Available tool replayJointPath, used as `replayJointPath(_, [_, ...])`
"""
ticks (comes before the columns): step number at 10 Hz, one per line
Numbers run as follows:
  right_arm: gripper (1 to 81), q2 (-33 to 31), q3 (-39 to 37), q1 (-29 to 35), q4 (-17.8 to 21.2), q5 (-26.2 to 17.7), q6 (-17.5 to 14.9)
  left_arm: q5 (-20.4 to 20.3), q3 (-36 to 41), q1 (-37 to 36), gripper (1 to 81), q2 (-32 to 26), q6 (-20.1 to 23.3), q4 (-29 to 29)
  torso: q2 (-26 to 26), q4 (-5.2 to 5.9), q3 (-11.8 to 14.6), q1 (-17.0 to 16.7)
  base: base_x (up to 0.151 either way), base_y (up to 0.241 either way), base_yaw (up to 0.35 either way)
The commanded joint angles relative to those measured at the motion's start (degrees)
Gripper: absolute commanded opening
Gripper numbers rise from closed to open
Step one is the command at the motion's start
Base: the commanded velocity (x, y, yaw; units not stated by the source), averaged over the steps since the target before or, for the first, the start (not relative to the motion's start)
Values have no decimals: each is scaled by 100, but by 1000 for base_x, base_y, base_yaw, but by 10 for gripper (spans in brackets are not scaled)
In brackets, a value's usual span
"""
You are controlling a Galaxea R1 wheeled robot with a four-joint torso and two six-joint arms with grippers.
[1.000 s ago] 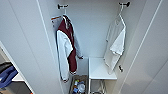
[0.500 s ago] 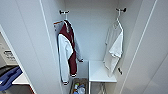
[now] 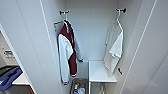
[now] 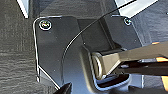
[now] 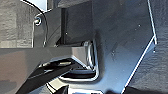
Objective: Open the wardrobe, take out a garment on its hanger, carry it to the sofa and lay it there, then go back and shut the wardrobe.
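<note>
Wardrobe (image 3: 93, 32) stands open, interior white. Garment (image 3: 113, 48) hangs on hanger (image 3: 118, 22) right; maroon jacket (image 3: 67, 53) left. Gripper states: both open.

We find the wardrobe (image 3: 90, 32) doors cut off by both frame edges, and the floor basket (image 3: 78, 88), lower centre, holds contents too blurred to identify.

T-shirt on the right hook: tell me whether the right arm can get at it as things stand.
Probably yes. The wardrobe stands open and nothing hangs in front of the T-shirt; the jacket is on the other side. Whether the arm reaches that far can't be judged.
</note>
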Motion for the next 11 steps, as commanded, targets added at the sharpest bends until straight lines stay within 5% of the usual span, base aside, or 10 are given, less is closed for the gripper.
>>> replayJointPath(1, [811, 64, -107, 154, 40, -300, -7, 232, -23, -96, 811, -54, 33, 40, 0, 0, 0, 3, 0, 0, 0])
replayJointPath(11, [811, 72, -98, 154, 49, -299, 11, 232, -23, -61, 811, -63, 42, 75, -5, 0, 4, 3, 77, 0, 0])
